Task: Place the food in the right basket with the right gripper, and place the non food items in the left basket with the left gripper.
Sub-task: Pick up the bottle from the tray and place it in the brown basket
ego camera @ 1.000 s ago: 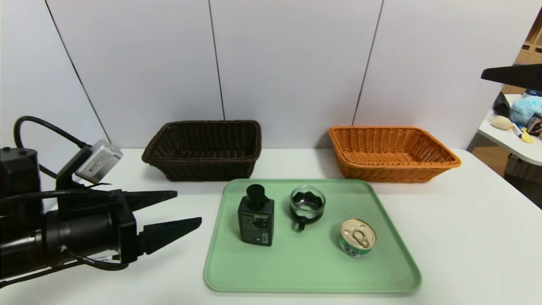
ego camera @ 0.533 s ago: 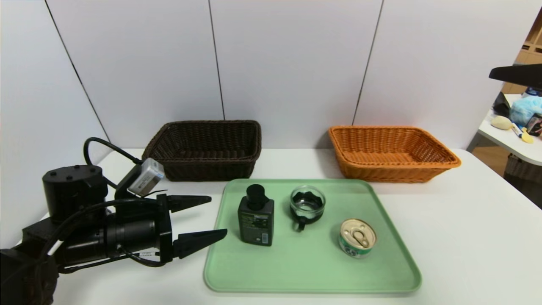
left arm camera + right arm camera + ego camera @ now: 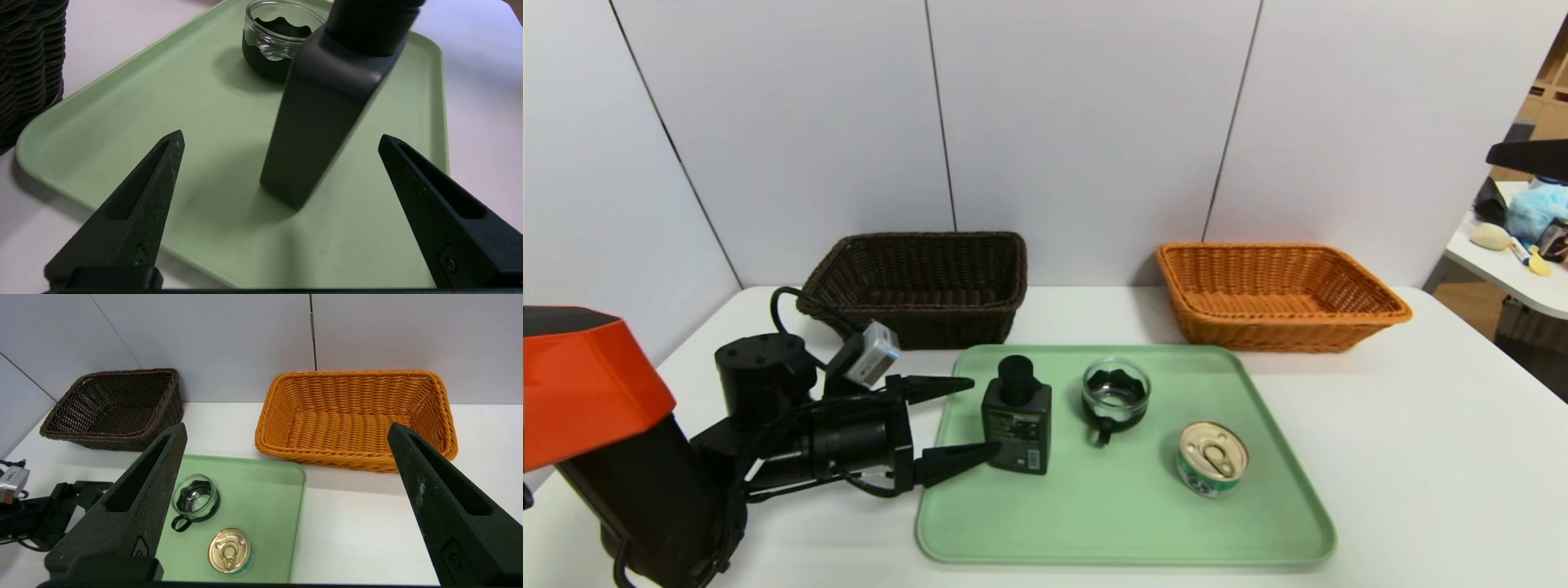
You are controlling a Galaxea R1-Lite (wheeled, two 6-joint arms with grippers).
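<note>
The left claw (image 3: 985, 415) is at the left side of the green tray (image 3: 1127, 523), low beside the black bottle (image 3: 1017, 429). Its fingers are spread wide, with nothing held between them, and they point toward the robot's right, at the bottle. In the left wrist view the bottle lies in line with the gap, with room on either side of it.

The bottle stands upright on the left part of the tray, its long axis vertical, its round black cap (image 3: 1015, 376) on top and its printed label (image 3: 1015, 433) turned toward the robot. Just to the right of the bottle, and a little farther back, is the clear glass cup (image 3: 1116, 392), mouth up, its black handle (image 3: 1105, 429) pointing mostly toward the robot. The round tin can (image 3: 1213, 459) sits flat on the right part of the tray, nearer the robot than the cup, with its gold lid up and its short axis vertical.

Behind the tray, on the white tabletop (image 3: 1405, 457), the dark brown wicker basket (image 3: 923, 322) is on the left and the orange wicker basket (image 3: 1274, 331) on the right, well apart, both with their long sides running left to right. The right claw (image 3: 288, 428) is raised at the far right, away from the tray, also wide open and holding nothing
</note>
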